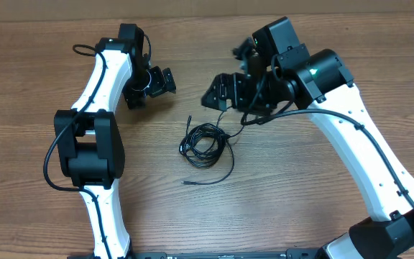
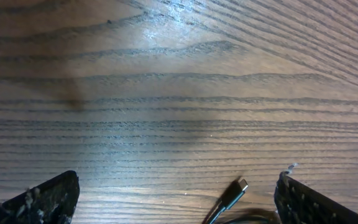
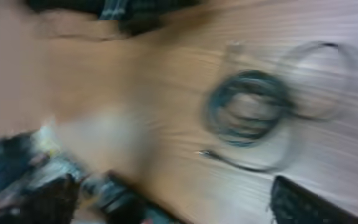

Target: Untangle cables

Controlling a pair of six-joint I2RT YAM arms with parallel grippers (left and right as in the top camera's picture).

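Note:
The cables (image 1: 205, 142) lie as one small coil of thin black cord on the wooden table, with loose ends trailing up and down from it. My right gripper (image 1: 220, 92) hovers just above and to the right of the coil. In the blurred right wrist view the cables (image 3: 247, 109) lie ahead of my right gripper (image 3: 179, 202), whose jaws stand open with nothing between them. My left gripper (image 1: 149, 84) sits up and to the left of the coil. It shows open in its wrist view (image 2: 176, 199), with one silvery plug tip (image 2: 238, 188) lying between the fingers.
The thicker black arm cable (image 1: 293, 109) hangs from the right arm near the coil. The left arm's black joint (image 1: 92, 147) stands to the left of the cables. Bare wooden table (image 1: 279, 187) surrounds the coil.

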